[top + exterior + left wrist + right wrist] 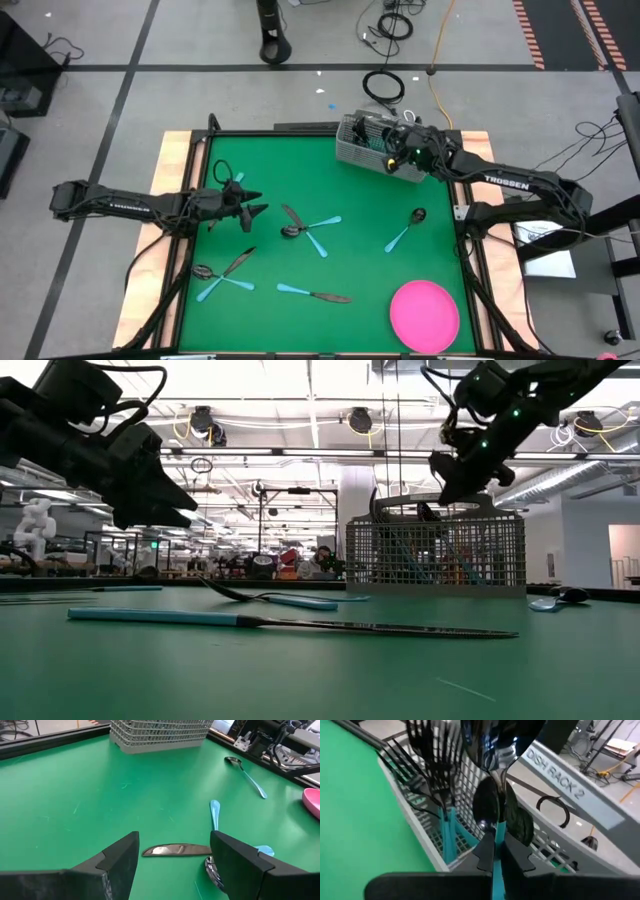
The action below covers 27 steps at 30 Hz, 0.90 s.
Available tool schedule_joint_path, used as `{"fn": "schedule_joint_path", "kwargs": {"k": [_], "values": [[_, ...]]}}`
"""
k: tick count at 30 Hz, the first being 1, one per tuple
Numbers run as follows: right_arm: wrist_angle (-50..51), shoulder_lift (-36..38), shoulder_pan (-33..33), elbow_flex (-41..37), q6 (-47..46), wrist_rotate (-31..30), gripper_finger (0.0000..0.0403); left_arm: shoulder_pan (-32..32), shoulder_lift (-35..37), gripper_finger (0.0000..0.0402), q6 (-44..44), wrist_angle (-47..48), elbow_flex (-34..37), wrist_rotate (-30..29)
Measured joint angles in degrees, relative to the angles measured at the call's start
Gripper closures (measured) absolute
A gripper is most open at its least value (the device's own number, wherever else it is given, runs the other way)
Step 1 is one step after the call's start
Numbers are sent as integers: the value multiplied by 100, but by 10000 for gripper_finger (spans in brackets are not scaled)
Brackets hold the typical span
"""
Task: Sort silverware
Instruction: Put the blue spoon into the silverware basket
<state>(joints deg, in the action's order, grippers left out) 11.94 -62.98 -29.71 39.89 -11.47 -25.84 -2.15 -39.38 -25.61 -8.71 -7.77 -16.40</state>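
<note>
Blue-handled silverware lies scattered on the green table (350, 190): a crossed cluster (306, 228), a lone spoon (404, 231), a second cluster (224, 276) and a knife (316, 293). The grey mesh caddy (372, 148) at the far right holds forks (431, 765) and spoons standing heads up. My right gripper (398, 146) (494, 851) hovers over the caddy, shut on a blue-handled spoon. My left gripper (246, 206) (175, 865) hangs open above the table's left part, with a knife blade (175, 850) and a spoon head (214, 870) on the table beyond its fingers. My right gripper pinches the spoon's light blue handle (496, 836) between its two fingers. The spoon lies along the fingers, its dark head (492, 742) out ahead of them, above the caddy's compartments. Whether the spoon touches the caddy, I cannot tell.
A pink round plate (425, 315) sits at the near right corner. A black frame (200, 150) edges the table. Bare green surface lies between the caddy and the silverware in the middle.
</note>
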Motion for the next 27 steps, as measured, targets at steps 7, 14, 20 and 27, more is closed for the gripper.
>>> {"fn": "schedule_joint_path", "kwargs": {"k": [7,14,20,27], "values": [[272,0,0,-130,-231,-325,403,0,0,155,0,-4,0,6],[728,0,2,-141,-586,-410,376,0,0,155,-2,-35,0,8],[528,0,2,-141,-703,-414,348,0,0,155,-4,-44,0,44],[-152,0,17,-138,-606,-390,322,0,2,155,-7,-236,0,267]]}}
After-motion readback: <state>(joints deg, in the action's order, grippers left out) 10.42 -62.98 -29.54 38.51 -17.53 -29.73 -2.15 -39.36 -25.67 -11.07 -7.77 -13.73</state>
